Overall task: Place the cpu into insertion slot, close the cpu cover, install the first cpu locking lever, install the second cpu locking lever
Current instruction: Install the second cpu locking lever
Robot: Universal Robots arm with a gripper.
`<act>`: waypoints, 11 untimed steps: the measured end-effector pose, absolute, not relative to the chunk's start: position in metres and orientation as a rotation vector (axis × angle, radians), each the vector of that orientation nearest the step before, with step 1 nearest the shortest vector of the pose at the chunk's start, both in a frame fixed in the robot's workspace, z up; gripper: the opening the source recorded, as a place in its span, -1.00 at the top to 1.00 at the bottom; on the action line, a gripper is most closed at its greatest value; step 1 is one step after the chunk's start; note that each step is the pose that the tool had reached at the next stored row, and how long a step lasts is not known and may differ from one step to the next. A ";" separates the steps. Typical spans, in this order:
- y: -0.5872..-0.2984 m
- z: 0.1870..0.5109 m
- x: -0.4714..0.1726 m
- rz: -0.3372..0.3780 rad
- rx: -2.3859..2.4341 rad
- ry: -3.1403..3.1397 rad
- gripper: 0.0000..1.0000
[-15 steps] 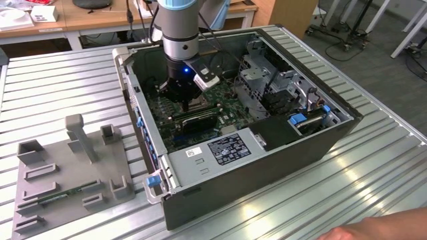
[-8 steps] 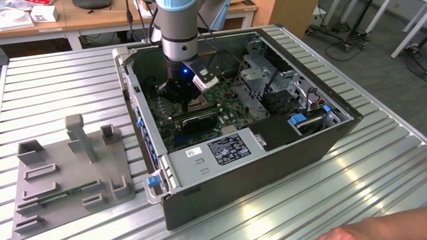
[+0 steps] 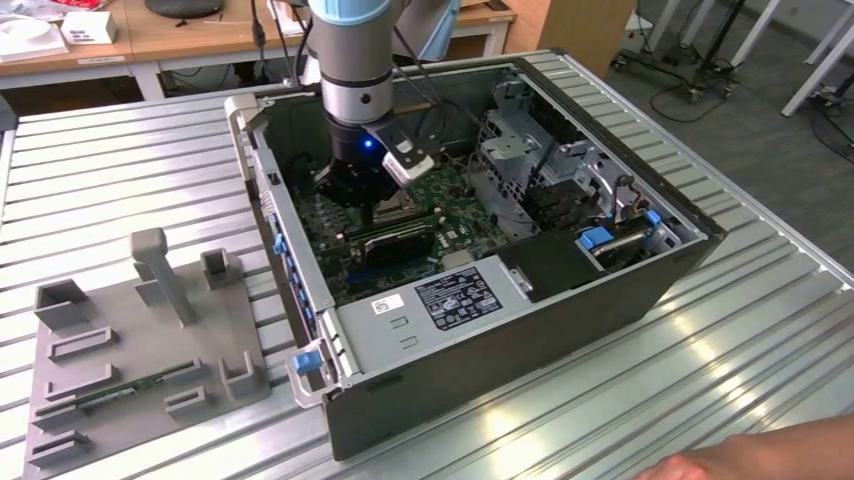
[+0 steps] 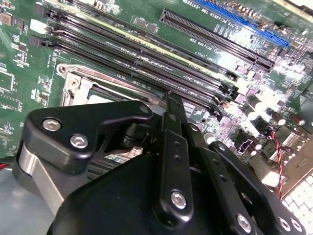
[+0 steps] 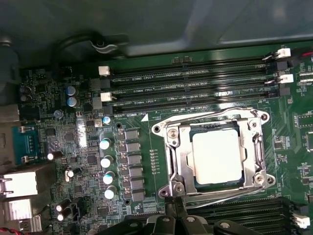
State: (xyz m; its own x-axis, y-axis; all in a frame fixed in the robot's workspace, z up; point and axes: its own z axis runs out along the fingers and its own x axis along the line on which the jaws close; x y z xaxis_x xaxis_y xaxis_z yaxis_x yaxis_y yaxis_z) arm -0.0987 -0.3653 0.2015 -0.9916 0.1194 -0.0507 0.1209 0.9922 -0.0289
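- My black metal gripper [image 4: 168, 105] is pressed together: in the second wrist view its two fingers meet in one narrow tip, with nothing pinched between them.
- That tip hangs just beside one edge of the square, dark-rimmed insertion slot [image 5: 213, 154] on the green circuit board [image 5: 161, 68]; in the first wrist view my fingertips [image 5: 174, 208] sit right at a corner of the slot. I cannot tell whether they touch it.
- The flat square cpu with its pale silvery metal top [image 5: 217, 157] lies seated in the slot, face up and level, its edges square to the slot's rim.
- The thin silvery hinged cpu cover [image 5: 178, 156] lies down flat over the slot, and the cpu top shows through its large square cut-out.
- One cpu, one slot and one cover are visible.
- Beside the slot, four long black memory slots [image 5: 190, 88] run parallel to its nearest edge, and more of them run along the opposite edge.
- In the exterior view my arm reaches down into the open dark computer case [image 3: 534, 330], which rests on a ribbed metal table [image 3: 120, 170], with a grey plastic fixture tray [image 3: 147, 340] next to the case.
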 end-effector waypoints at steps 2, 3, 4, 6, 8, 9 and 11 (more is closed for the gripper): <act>-0.365 0.201 -0.099 -0.049 0.186 3.087 0.80; -0.365 0.201 -0.099 -0.048 0.186 3.087 0.80; -0.365 0.200 -0.099 -0.048 0.186 3.087 0.80; -0.365 0.200 -0.099 -0.048 0.186 3.087 0.80; -0.365 0.200 -0.099 -0.048 0.186 3.087 0.80; -0.365 0.199 -0.099 -0.043 0.186 3.087 0.80; -0.365 0.199 -0.099 -0.029 0.187 3.088 0.80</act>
